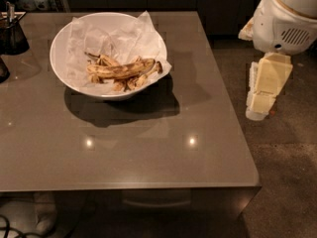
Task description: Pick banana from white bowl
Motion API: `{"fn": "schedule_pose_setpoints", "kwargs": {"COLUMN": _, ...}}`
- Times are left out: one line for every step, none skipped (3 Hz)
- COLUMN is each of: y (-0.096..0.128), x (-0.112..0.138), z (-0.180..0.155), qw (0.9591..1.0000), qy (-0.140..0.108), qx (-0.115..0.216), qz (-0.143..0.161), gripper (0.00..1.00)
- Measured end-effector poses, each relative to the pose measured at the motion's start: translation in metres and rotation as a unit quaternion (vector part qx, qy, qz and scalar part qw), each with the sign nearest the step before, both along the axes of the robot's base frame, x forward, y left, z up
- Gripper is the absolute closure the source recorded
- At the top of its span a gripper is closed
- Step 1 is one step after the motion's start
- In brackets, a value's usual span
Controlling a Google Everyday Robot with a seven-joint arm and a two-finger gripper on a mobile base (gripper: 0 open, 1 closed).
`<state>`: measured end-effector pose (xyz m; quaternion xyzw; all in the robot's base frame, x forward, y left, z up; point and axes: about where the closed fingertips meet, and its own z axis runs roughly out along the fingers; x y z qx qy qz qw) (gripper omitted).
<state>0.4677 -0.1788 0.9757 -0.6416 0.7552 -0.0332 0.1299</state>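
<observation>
The white bowl stands at the back left of the brown table, lined with crumpled white paper. The banana, long, curved and heavily brown-spotted, lies across the middle of the bowl among shorter shrivelled banana pieces. My gripper, cream-coloured, hangs below the white arm housing at the right. It is past the table's right edge, over the floor and well to the right of the bowl. It holds nothing that I can see.
A small dark container with utensils stands at the table's far left edge. The table's right edge runs between the bowl and the gripper. Speckled floor lies to the right, dark cabinets behind.
</observation>
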Motion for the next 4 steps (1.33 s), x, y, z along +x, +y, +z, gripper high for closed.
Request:
{"fn": "schedule_pose_setpoints", "kwargs": {"y": 0.036, "x": 0.026, "z": -0.005, "qw": 0.9981, "qy": 0.022, "qx": -0.025, "qz": 0.051, "gripper": 0.00}}
{"fn": "schedule_pose_setpoints", "kwargs": {"y": 0.044, "x": 0.032, "z": -0.003, "qw": 0.9982, "qy": 0.010, "qx": -0.020, "qz": 0.056, "gripper": 0.00}}
{"fn": "schedule_pose_setpoints", "kwargs": {"y": 0.055, "x": 0.046, "z": -0.002, "qw": 0.9983, "qy": 0.001, "qx": -0.003, "qz": 0.058, "gripper": 0.00}}
{"fn": "schedule_pose_setpoints", "kwargs": {"y": 0.081, "x": 0.080, "z": -0.006, "qw": 0.9954, "qy": 0.012, "qx": 0.000, "qz": 0.095, "gripper": 0.00}}
